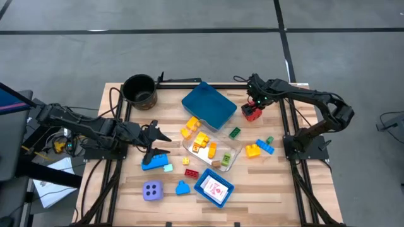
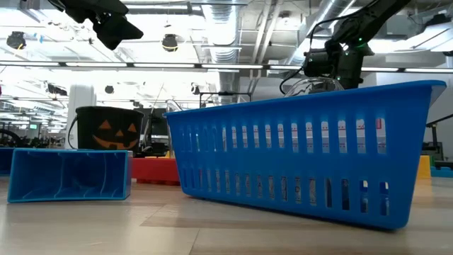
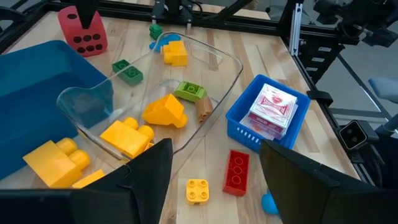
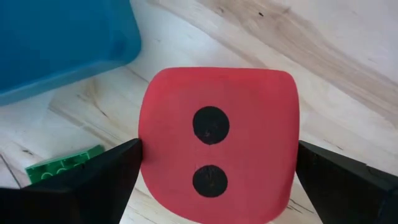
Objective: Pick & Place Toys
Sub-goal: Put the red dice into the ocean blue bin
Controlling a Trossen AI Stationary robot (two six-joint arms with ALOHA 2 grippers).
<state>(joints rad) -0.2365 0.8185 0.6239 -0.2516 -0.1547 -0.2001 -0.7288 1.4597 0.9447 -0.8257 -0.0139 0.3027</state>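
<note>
Here the right gripper (image 4: 217, 168) stood over the red die (image 4: 217, 143) near the tabletop's far edge, a finger at each side, contact unclear. Left gripper (image 1: 153, 140) hung open, empty, above the blue brick (image 1: 154, 161) toward the left edge.

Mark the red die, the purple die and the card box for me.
red die (image 4: 217, 143), right wrist view, middle of its two-dot face
purple die (image 1: 151, 190), high view, top face
card box (image 3: 270, 109), left wrist view, printed top
</note>
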